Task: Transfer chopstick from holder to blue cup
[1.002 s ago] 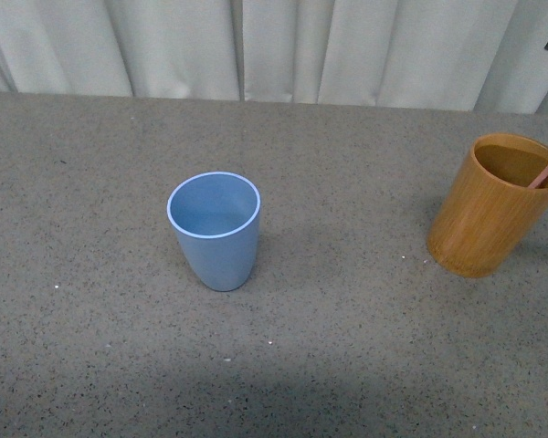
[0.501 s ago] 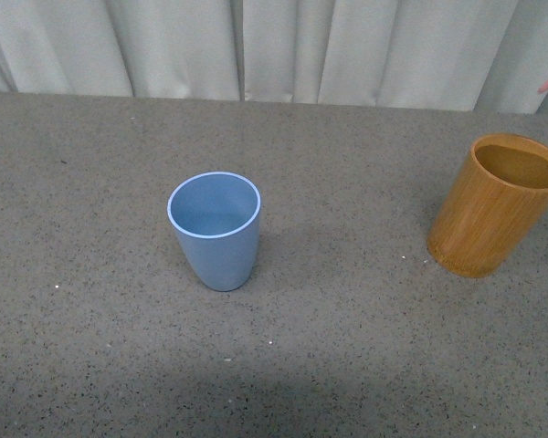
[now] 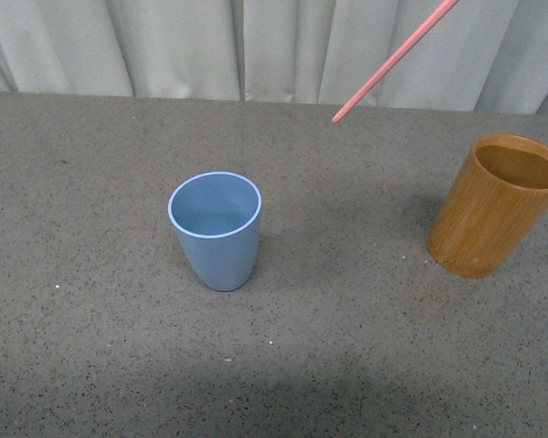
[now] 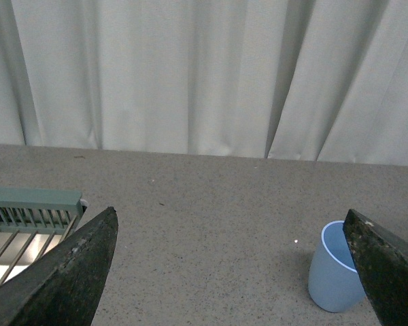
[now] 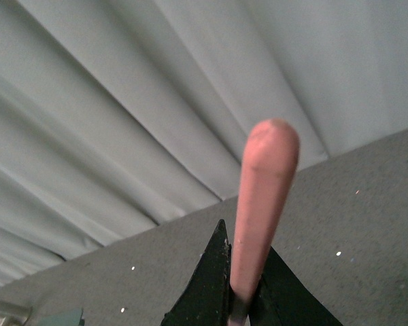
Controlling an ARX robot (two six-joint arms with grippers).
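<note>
The pink-red chopstick (image 3: 395, 60) hangs in the air, slanting from the top edge of the front view down to a tip above the table, between the two cups. My right gripper (image 5: 236, 272) is shut on the chopstick (image 5: 262, 204); the gripper itself is out of the front view. The blue cup (image 3: 216, 230) stands upright at the middle of the table, empty. The brown wooden holder (image 3: 495, 204) stands at the right, empty. My left gripper (image 4: 234, 265) is open, with the blue cup (image 4: 333, 275) beside one finger.
Pale curtains (image 3: 283, 46) close off the back of the grey speckled table (image 3: 91, 201). A green slatted rack (image 4: 27, 210) shows in the left wrist view, off to the side of the blue cup.
The chopstick has come out of the holder, lifted out of view, and now reaches in from the top, its tip moved left toward the blue cup.
</note>
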